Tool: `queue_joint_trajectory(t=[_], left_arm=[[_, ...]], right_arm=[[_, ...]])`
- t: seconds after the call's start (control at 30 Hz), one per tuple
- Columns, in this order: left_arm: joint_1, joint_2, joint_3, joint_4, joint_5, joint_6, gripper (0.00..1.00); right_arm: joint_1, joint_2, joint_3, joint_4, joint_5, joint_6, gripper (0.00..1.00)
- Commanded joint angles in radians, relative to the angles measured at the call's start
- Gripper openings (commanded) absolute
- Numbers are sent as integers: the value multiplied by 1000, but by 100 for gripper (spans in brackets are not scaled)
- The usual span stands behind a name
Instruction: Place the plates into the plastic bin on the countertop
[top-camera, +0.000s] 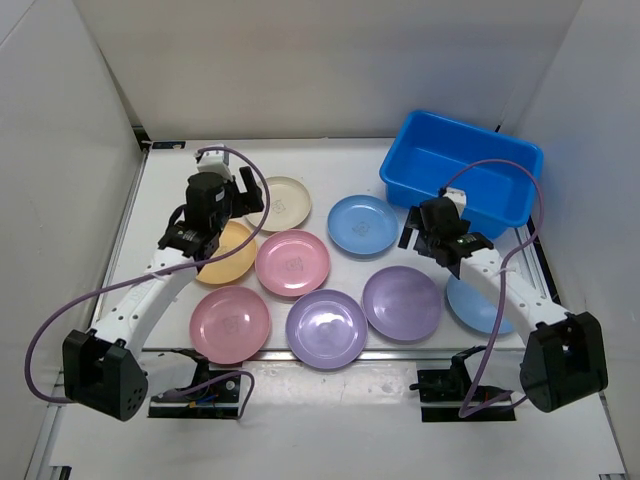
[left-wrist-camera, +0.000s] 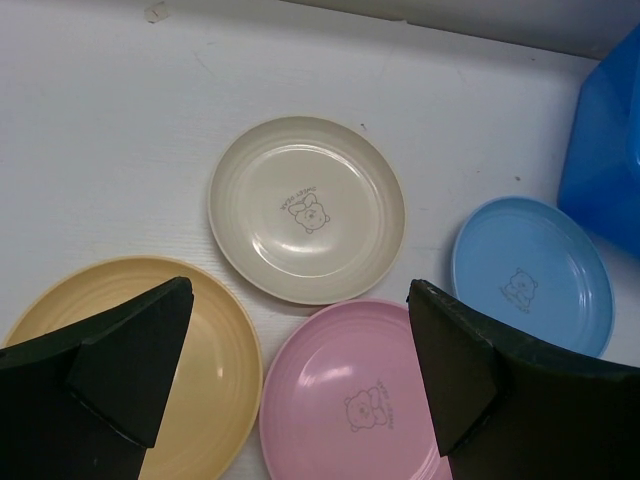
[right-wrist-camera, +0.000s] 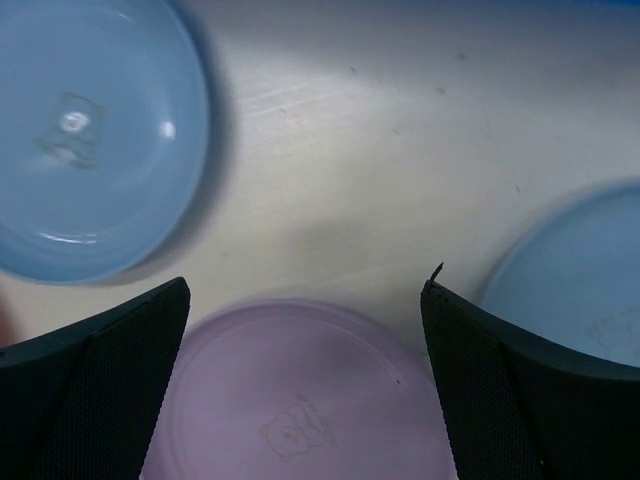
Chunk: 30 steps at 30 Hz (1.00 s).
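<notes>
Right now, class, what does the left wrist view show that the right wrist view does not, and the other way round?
Only the left wrist view: the cream plate, yellow plate and pink plate. Only the right wrist view: the purple plate and a second blue plate. Both: the blue plate and the white countertop.

Eight plates (top-camera: 292, 262), one bin (top-camera: 430, 150)
</notes>
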Motion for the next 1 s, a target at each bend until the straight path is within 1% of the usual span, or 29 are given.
queue_joint_trajectory(t=[0.0,0.1,0.23,0.3,0.4,0.43,0.47,0.53,0.63,0.73,0.83,0.97], left_arm=[[3,-11,41,31,-20,6,99],[1,1,23,45,-22,1,99],[-2,24,8,45,6,-20,99],[-6,51,8,45,22,-31,99],[-8,75,6,45,67,-40,99],[-9,81,9,45,79,-39,99],[-11,87,6,45,87,-40,99],[-9,97,-2,45,105,-45,99],[-11,106,-6,45,113,-45,99],[-14,118,-8,45,115,-34,99],[-14,130,0,45,110,-29,99],[-14,136,2,45,105,-32,99]], right_arm=[[3,-10,-42,-96,148,122,99],[0,26,-59,-109,205,180,98],[0,94,-47,-94,233,185,97],[0,168,-22,-84,240,187,96],[-2,275,48,-176,357,279,94],[-6,299,71,-261,424,315,93],[-12,327,96,-293,446,358,92],[-18,333,102,-333,473,374,91],[-31,309,81,-351,467,402,90],[-80,272,32,-354,440,429,89],[-150,252,-20,-293,351,389,87],[-166,254,-63,-192,277,334,83]])
